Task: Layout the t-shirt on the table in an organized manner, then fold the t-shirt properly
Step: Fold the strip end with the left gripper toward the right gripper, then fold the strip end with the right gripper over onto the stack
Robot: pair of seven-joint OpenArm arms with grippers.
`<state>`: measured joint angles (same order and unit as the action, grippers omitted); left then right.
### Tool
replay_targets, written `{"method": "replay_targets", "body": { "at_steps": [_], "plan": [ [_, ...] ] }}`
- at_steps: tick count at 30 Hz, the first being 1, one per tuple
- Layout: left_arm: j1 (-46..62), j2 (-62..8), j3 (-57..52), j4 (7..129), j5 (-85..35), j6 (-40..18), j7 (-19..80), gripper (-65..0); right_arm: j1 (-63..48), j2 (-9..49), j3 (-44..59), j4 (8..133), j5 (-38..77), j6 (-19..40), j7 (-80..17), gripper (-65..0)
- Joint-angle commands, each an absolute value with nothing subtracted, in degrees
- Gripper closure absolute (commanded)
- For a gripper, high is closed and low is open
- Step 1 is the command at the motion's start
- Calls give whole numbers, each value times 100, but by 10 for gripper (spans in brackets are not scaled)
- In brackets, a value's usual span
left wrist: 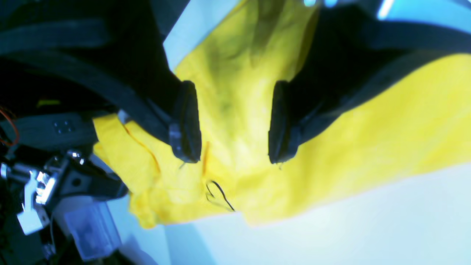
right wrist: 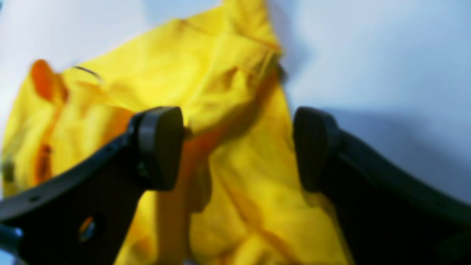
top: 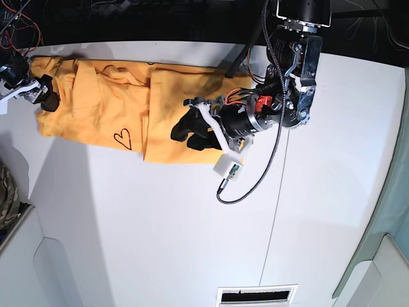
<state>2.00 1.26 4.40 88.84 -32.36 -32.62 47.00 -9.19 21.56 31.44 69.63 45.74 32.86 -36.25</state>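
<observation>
My left claw (left wrist: pixel 235 123) hangs with its jaws half open over the shirt (left wrist: pixel 331 154), nothing pinched between them. The pads hover above rumpled yellow cloth close to the near hem, where a thin black heart outline shows. I judge the risk here is plain: if I close on this bunched spot I may catch more than one layer, and pulling would drag the folded-over panel askew instead of flattening it. The cloth under me already lies doubled, so a shallow pinch could also slip off and leave a fresh ridge.

Farther along, my right claw (right wrist: pixel 237 147) is also open and empty, jaws either side of a creased, twisted stretch of the shirt with a darker orange fold running through it. Whether its pads touch the fabric I cannot tell; the view is blurred. A grab there could tighten that twist.

From above, the shirt (top: pixel 108 105) lies as a long crumpled band along the far edge of the table (top: pixel 160 236), my left claw (top: pixel 190 131) over its one end and my right claw (top: pixel 39 89) at the other. A pull from either end alone could slide the whole band toward that far edge.
</observation>
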Motion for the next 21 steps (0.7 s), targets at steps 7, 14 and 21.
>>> {"method": "replay_targets", "body": {
  "at_steps": [7, 14, 21],
  "plan": [
    [95, -242, 451, 9185, -3409, -3459, 4654, -329, -893, 2115, 3175, 7039, 5148, 3461, -3972, -451],
    [97, -617, 451, 9483, -3446, -3452, 4654, -329, -893, 1951, 3120, 7039, 5207, 3479, -4058, -449],
    [145, -1074, 384, 9480, -3433, -3293, 4654, -329, -886, 1890, 2783, 7039, 5103, 3472, -4117, -351]
  ]
}}
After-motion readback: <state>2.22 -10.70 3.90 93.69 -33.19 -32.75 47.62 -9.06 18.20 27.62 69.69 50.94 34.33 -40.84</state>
